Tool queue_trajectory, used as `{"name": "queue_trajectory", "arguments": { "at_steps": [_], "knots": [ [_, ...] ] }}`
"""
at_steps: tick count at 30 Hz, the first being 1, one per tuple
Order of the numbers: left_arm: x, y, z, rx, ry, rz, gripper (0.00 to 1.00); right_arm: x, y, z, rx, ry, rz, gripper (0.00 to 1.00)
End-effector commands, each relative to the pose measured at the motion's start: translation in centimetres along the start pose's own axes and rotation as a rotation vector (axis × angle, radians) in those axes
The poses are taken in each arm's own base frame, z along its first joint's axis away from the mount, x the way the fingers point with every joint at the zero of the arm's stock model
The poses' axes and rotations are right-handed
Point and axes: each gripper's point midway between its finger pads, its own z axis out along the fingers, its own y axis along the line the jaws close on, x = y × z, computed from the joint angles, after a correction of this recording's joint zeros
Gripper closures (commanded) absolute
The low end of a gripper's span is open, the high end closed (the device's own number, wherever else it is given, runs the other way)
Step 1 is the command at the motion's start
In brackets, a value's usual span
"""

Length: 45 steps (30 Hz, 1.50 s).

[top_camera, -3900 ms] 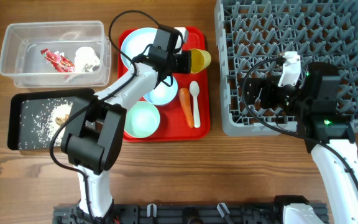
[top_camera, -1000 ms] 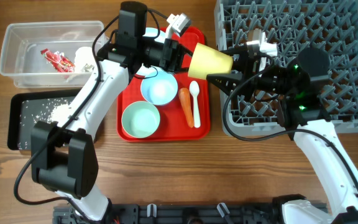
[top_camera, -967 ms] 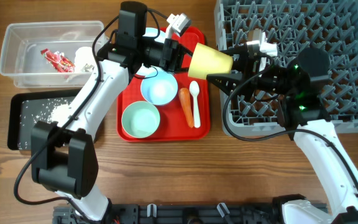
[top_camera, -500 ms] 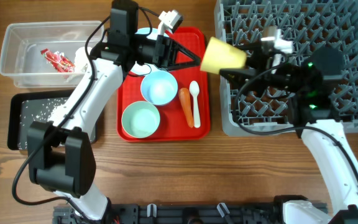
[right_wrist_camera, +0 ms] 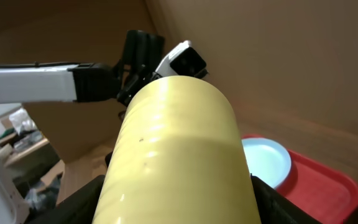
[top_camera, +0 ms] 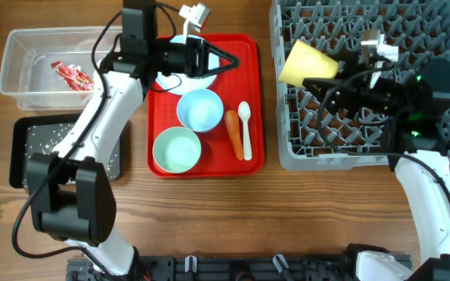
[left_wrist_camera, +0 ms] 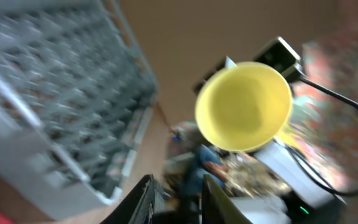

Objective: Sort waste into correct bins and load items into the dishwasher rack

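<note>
Two arms reached toward each other over the table [top_camera: 209, 226]. The right gripper [top_camera: 324, 76] was clamped on the cup [top_camera: 307, 62], which lay tilted on its side above the left part of the rack [top_camera: 366, 152], near its far corner. The cup's mouth faced the red tray [top_camera: 252, 47]. I could not tell whether the cup touched the pegs. In the left wrist view the cup [left_wrist_camera: 244, 106] showed its open, empty inside, with the rack [left_wrist_camera: 42, 93] to the left of it. In the right wrist view the cup [right_wrist_camera: 179, 155] filled the lower middle of the picture, its yellow wall toward the camera.

The left gripper [top_camera: 229, 61] hovered over the far end of the red tray with its fingers [left_wrist_camera: 132, 202] apart and nothing between them. It was just beside the plate [top_camera: 190, 80], which the arm partly hid.

On the red tray a bowl [top_camera: 201, 109] sat in the middle and a second bowl [top_camera: 176, 150] near the front left corner. The carrot [top_camera: 233, 133] and the spoon [top_camera: 245, 129] lay side by side to their right.

Left of the red tray, the tub [top_camera: 22, 55] held the wrapper [top_camera: 73, 76]. The black tray [top_camera: 18, 156] in front of it held scattered rice [top_camera: 49, 140].
</note>
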Motion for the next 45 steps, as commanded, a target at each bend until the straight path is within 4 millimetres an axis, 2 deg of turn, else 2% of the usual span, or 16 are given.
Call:
{"name": "queue_trajectory", "arguments": {
  "at_steps": [1, 4, 6, 11, 16, 23, 29, 33, 38, 41, 45],
  "knots": [
    [-2.3, 3.4, -0.9, -0.221, -0.132, 0.025, 0.75, 0.1, -1.9, -0.2, 0.085, -0.002, 0.02, 0.71],
    [-2.6, 6.2, -1.8, -0.369, -0.187, -0.038, 0.74, 0.9, -3.6, -0.4, 0.177, 0.007, 0.068, 0.71],
    [-2.5, 8.3, -2.8, -0.49, -0.222, -0.089, 0.74, 1.2, -4.0, -0.5, 0.201, 0.012, 0.085, 0.7],
    [-0.9, 12.8, -5.9, -0.78, -0.268, -0.209, 0.73, 1.5, -4.8, -0.9, 0.275, 0.015, 0.133, 0.69],
    [0.8, 14.8, -8.0, -0.942, -0.267, -0.277, 0.71, 3.3, -5.9, -2.0, 0.407, 0.065, 0.179, 0.69],
    [1.3, 15.8, -9.6, -1.052, -0.281, -0.295, 0.71, 5.7, -6.7, -4.4, 0.604, 0.178, 0.24, 0.69],
    [1.2, 16.2, -10.3, -1.094, -0.295, -0.291, 0.65, 5.3, -6.6, -7.8, 0.836, 0.3, 0.303, 0.69],
    [1.4, 16.3, -10.6, -1.11, -0.296, -0.294, 0.64, 5.1, -5.8, -10.3, 0.975, 0.386, 0.341, 0.69],
    [1.6, 16.5, -11.0, -1.135, -0.295, -0.3, 0.61, 7.7, -4.7, -11.0, 0.967, 0.508, 0.409, 0.69],
    [1.7, 16.5, -11.0, -1.136, -0.293, -0.302, 0.6, 10.4, -5.2, -11.8, 0.999, 0.611, 0.497, 0.69],
    [1.7, 16.5, -11.0, -1.136, -0.293, -0.303, 0.59, 12.5, -6.0, -11.9, 1.015, 0.679, 0.582, 0.71]
  ]
}}
